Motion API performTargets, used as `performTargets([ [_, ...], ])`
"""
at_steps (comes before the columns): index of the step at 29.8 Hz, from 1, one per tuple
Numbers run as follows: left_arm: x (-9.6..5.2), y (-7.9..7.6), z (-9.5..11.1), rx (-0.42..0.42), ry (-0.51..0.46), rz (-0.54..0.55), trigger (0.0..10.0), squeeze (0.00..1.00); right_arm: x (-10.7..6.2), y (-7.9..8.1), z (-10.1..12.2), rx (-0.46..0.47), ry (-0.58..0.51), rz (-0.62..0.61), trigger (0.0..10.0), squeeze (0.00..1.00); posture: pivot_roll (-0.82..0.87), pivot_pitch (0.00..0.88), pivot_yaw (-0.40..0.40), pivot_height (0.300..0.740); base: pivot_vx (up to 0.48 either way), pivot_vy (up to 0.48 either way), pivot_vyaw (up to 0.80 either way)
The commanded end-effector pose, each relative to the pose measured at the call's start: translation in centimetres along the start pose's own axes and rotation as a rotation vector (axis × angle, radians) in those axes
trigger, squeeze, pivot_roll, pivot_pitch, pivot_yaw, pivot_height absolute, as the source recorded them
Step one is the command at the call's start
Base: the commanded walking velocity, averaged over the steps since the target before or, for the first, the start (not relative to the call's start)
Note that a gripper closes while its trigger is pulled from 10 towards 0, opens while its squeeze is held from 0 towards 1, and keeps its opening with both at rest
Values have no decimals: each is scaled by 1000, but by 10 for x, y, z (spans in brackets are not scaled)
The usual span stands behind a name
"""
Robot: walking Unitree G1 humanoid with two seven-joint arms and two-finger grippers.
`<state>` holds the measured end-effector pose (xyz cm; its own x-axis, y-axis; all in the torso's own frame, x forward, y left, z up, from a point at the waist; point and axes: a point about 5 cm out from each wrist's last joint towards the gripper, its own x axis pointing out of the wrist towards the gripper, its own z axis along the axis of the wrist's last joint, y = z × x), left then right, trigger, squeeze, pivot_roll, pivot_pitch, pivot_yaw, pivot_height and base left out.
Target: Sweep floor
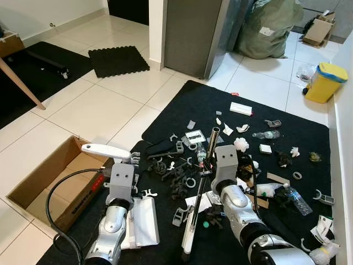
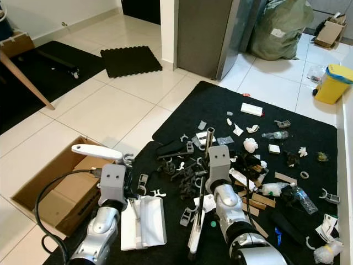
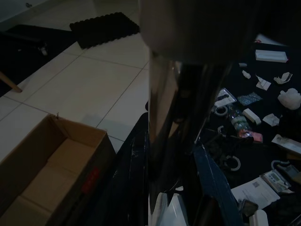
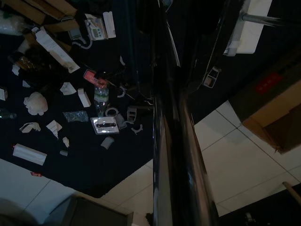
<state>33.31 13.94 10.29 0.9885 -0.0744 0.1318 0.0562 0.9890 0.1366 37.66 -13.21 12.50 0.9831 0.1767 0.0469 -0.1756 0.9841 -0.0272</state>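
Black mat [image 1: 309, 138] is seen across the middle and right of the frame, and small rubbish [image 1: 242, 144] is scattered all over it: paper bits, plastic rings, a bottle [image 1: 267, 134]. A broom [image 1: 197, 204] is held in the right gripper [image 1: 206, 172], low in the middle of the frame; its dark pole runs up past the wrist and its pale head rests on the mat near the bottom edge. The fingers are taken to be closed around the pole, since the pole runs right along them in the right wrist view. A white dustpan [image 1: 140, 221] is seen at the lower left, flat on the mat, with its white handle [image 1: 106, 150] sticking up above the left gripper [image 1: 131, 178]. The left fingers seem to be clenched on the dustpan's stem, though the left wrist view is too dark for the grip to be made out well. An open box [image 1: 52, 182] is placed just beside the mat at the lower left, on the pale tiles [image 1: 99, 105]. The sweeping step is judged to be barely started, because most of the rubbish is not yet gathered. Next, the broom head would need to be pushed through the rubbish towards the dustpan. Care would be needed so that light paper is not flicked off the mat.
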Motion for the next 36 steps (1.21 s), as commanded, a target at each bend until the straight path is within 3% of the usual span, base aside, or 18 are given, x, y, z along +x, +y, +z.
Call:
performTargets([
  [1, -5, 5, -9, 1, 26, -1, 10000, 0, 2, 0, 8, 5, -48, 1, 10000, 0, 89, 304, -33, 740, 0, 0, 0],
  [4, 7, 2, 10, -90, -49, -18, 10000, 0, 4, 1, 11, 4, -59, 13, 10000, 0, 79, 304, -41, 740, 0, 0, 0],
  [9, 14, 1, 23, -143, -97, -25, 10000, 0, 4, 0, 12, 3, -61, 15, 10000, 0, 77, 303, -43, 740, 0, 0, 0],
  [12, 18, 0, 41, -200, -169, -46, 10000, 0, 4, -1, 12, -1, -57, 17, 10000, 0, 79, 302, -45, 740, 0, 0, 0],
  [15, 18, -1, 43, -213, -171, -52, 10000, 0, 4, -1, 12, -2, -54, 18, 10000, 0, 83, 302, -45, 740, 0, 0, 0],
  [18, 12, -4, 27, -240, -106, -59, 10000, 0, 4, 1, 10, -2, -48, 24, 10000, 0, 78, 301, -46, 740, 0, 0, 0],
  [21, 9, -5, 24, -248, -100, -52, 10000, 0, 4, 1, 10, -3, -46, 25, 10000, 0, 81, 302, -47, 740, 0, 0, 0],
  [36, 11, -15, 38, -235, -130, -86, 10000, 0, 3, 1, 8, -8, -33, 26, 10000, 0, 86, 292, -42, 740, 0, 0, 0],
])
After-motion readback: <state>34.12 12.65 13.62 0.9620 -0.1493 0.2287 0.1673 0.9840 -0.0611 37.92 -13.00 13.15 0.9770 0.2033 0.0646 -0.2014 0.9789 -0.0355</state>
